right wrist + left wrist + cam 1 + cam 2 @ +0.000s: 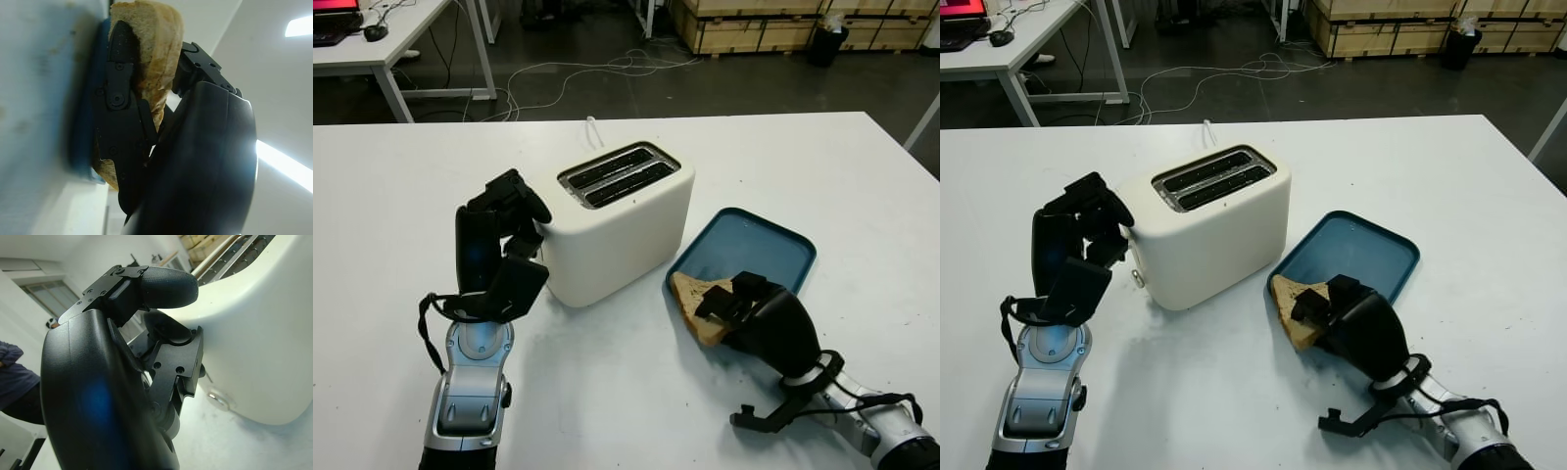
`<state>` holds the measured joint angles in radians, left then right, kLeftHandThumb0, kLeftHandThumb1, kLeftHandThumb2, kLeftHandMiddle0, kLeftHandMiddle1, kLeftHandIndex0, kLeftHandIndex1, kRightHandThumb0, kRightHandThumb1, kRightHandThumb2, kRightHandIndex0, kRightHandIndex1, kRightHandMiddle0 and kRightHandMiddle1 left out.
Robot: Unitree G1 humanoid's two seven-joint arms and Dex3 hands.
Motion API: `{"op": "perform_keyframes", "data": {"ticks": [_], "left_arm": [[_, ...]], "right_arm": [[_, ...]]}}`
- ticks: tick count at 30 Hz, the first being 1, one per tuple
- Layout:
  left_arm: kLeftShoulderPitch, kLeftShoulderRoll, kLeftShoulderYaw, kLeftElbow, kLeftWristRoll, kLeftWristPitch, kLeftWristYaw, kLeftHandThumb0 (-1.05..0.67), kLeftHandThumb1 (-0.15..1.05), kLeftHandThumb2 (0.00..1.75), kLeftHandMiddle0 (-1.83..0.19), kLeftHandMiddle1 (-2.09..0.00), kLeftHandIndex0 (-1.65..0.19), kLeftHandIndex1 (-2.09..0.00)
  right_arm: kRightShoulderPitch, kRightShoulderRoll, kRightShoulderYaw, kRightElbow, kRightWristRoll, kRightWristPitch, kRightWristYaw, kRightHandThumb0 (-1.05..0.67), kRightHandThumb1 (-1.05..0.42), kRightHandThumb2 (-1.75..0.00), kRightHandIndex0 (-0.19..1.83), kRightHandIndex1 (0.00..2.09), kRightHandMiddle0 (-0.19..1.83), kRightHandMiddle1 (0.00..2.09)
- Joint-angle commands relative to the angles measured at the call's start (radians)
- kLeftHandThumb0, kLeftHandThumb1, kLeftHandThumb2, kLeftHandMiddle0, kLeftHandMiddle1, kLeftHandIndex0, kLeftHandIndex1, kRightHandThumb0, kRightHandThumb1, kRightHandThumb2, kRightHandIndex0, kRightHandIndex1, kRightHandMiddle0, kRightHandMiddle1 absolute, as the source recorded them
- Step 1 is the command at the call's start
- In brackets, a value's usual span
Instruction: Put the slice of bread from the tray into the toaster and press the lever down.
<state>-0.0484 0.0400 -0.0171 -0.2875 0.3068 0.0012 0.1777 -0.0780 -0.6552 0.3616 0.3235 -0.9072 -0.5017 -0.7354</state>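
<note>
While bread waits at tray edge, notes by size:

Counter (783, 147): white, carries all.
Toaster (617, 230): centre, slots up and vacant.
Tray (764, 240): blue, just right of toaster.
Left hand (514, 220): against toaster's left end, fingers curled, holding nothing.
Right hand (744, 304): pinching bread across both faces.
Bread (693, 299): over tray's near corner. Likely light, soft, crumbly; grip gently by crust, mid-slice.
</note>
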Motion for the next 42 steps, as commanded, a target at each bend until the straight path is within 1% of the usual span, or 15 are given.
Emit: {"op": "perform_keyframes", "data": {"ticks": [1, 6, 11, 13, 15, 18, 21, 25, 28, 32, 34, 35, 38, 39, 42], "left_arm": [[0.001, -0.003, -0.002, -0.004, -0.002, -0.002, 0.0, 0.04, 0.92, 1.07, -1.12, -1.75, -0.78, -1.75], [0.001, -0.003, -0.002, -0.001, 0.003, -0.006, 0.002, 0.04, 0.92, 1.07, -1.14, -1.75, -0.79, -1.75], [0.003, -0.001, 0.0, 0.002, 0.001, -0.012, 0.002, 0.04, 0.92, 1.06, -1.13, -1.75, -0.79, -1.75], [0.003, -0.001, 0.001, 0.001, -0.005, -0.012, -0.002, 0.03, 0.92, 1.07, -1.14, -1.75, -0.79, -1.75], [0.004, -0.001, 0.0, 0.0, 0.003, -0.008, 0.002, 0.04, 0.92, 1.07, -1.14, -1.75, -0.78, -1.75], [0.004, -0.001, 0.001, 0.002, 0.005, -0.008, 0.004, 0.03, 0.92, 1.06, -1.13, -1.75, -0.78, -1.75], [0.005, 0.001, 0.001, 0.002, 0.0, -0.011, 0.0, 0.04, 0.92, 1.06, -1.13, -1.75, -0.78, -1.75], [0.009, -0.001, 0.001, -0.003, 0.006, -0.006, 0.003, 0.04, 0.92, 1.05, -1.12, -1.75, -0.78, -1.75], [0.009, -0.001, 0.003, -0.005, 0.008, -0.003, 0.004, 0.04, 0.92, 1.05, -1.11, -1.75, -0.78, -1.75], [0.005, -0.001, 0.006, -0.006, 0.007, 0.001, 0.004, 0.04, 0.92, 1.05, -1.13, -1.75, -0.79, -1.75], [0.004, 0.001, 0.006, -0.005, 0.008, -0.002, 0.003, 0.04, 0.92, 1.05, -1.14, -1.75, -0.8, -1.75], [0.003, 0.0, 0.006, -0.007, 0.008, 0.001, 0.002, 0.04, 0.92, 1.05, -1.14, -1.75, -0.8, -1.75], [0.0, -0.001, 0.008, -0.007, -0.001, 0.001, -0.003, 0.05, 0.92, 1.04, -1.13, -1.75, -0.78, -1.75], [-0.001, 0.0, 0.009, -0.005, -0.006, -0.002, -0.005, 0.05, 0.92, 1.05, -1.13, -1.75, -0.78, -1.75], [-0.004, 0.004, 0.01, -0.001, 0.001, -0.008, -0.003, 0.05, 0.92, 1.05, -1.14, -1.75, -0.79, -1.75]], "right_arm": [[-0.02, -0.021, -0.055, -0.046, 0.095, -0.037, 0.07, -0.38, -0.92, -0.39, 0.91, 1.75, 0.65, 1.75], [-0.055, -0.036, -0.167, -0.11, 0.277, -0.077, 0.251, -0.37, -0.92, -0.35, 0.89, 1.75, 0.63, 1.75], [-0.171, -0.065, -0.261, -0.084, 0.416, -0.086, 0.429, -0.4, -0.92, -0.39, 0.91, 1.75, 0.62, 1.73], [-0.234, -0.08, -0.282, -0.048, 0.441, -0.09, 0.491, -0.39, -0.92, -0.42, 0.93, 1.75, 0.69, 1.62], [-0.321, -0.091, -0.292, 0.018, 0.488, -0.1, 0.575, -0.37, -0.92, -0.39, 0.95, 1.75, 0.71, 1.59], [-0.474, -0.087, -0.296, 0.154, 0.603, -0.113, 0.75, -0.33, -0.92, -0.37, 0.91, 1.75, 0.65, 1.67], [-0.641, -0.071, -0.287, 0.334, 0.715, -0.15, 0.961, -0.24, -0.92, -0.35, 0.85, 1.75, 0.58, 1.73], [-0.844, -0.025, -0.276, 0.509, 0.787, -0.132, 1.194, -0.25, -0.92, -0.32, 0.82, 1.75, 0.56, 1.74], [-0.972, 0.012, -0.264, 0.578, 0.788, -0.113, 1.287, -0.22, -0.92, -0.29, 0.86, 1.75, 0.62, 1.75], [-1.127, 0.064, -0.246, 0.657, 0.772, -0.027, 1.373, -0.21, -0.92, -0.3, 0.85, 1.75, 0.6, 1.75], [-1.193, 0.099, -0.242, 0.712, 0.775, -0.042, 1.407, -0.2, -0.92, -0.3, 0.89, 1.75, 0.64, 1.75], [-1.225, 0.118, -0.24, 0.744, 0.776, -0.045, 1.428, -0.21, -0.92, -0.31, 0.91, 1.75, 0.65, 1.75], [-1.301, 0.176, -0.232, 0.826, 0.766, -0.046, 1.467, -0.42, -0.92, -0.33, 0.96, 1.75, 0.71, 1.75], [-1.316, 0.188, -0.227, 0.839, 0.759, -0.047, 1.468, -0.53, -0.92, -0.33, 0.98, 1.75, 0.75, 1.75], [-1.351, 0.233, -0.205, 0.846, 0.732, -0.037, 1.456, -0.64, -0.92, -0.36, 1.07, 1.75, 0.87, 1.75]]}}
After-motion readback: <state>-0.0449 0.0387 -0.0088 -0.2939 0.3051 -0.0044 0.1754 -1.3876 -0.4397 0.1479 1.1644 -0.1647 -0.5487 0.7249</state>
